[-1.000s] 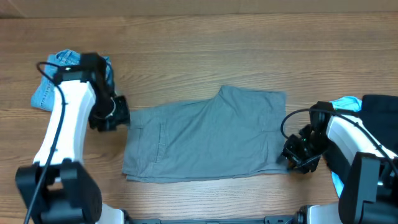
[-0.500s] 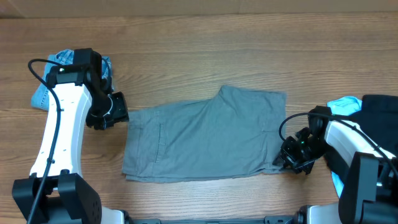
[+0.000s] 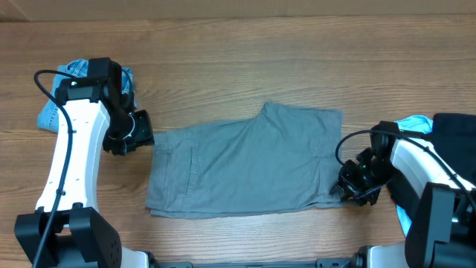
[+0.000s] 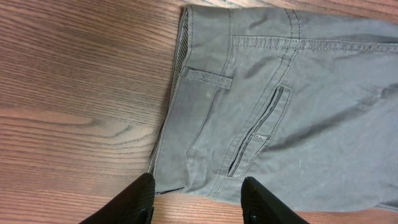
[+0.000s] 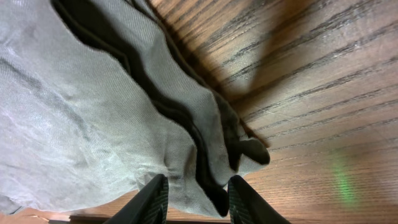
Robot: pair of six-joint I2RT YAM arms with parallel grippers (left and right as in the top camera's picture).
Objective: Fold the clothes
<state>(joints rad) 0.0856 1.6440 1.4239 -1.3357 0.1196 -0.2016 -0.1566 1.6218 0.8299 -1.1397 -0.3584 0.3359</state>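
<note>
The grey shorts (image 3: 245, 167) lie flat on the wooden table, waistband to the left and leg hems to the right. My left gripper (image 3: 147, 139) sits at the waistband's far left corner. In the left wrist view it is open (image 4: 199, 202), with the shorts' (image 4: 298, 93) waistband corner, belt loop and slit back pocket just ahead of the fingers. My right gripper (image 3: 341, 190) is at the near right hem corner. In the right wrist view its fingers (image 5: 198, 199) are open, with the layered hem of the shorts (image 5: 74, 106) between them.
A denim-blue garment (image 3: 56, 108) lies at the far left behind my left arm. A light blue garment (image 3: 413, 125) and a black one (image 3: 455, 128) lie at the right edge beside my right arm. Bare wooden table (image 3: 238, 67) stretches behind the shorts.
My left arm has swung its elbow outward while its gripper stayed at the waistband corner. My right gripper has stayed at the hem corner. The shorts have not moved.
</note>
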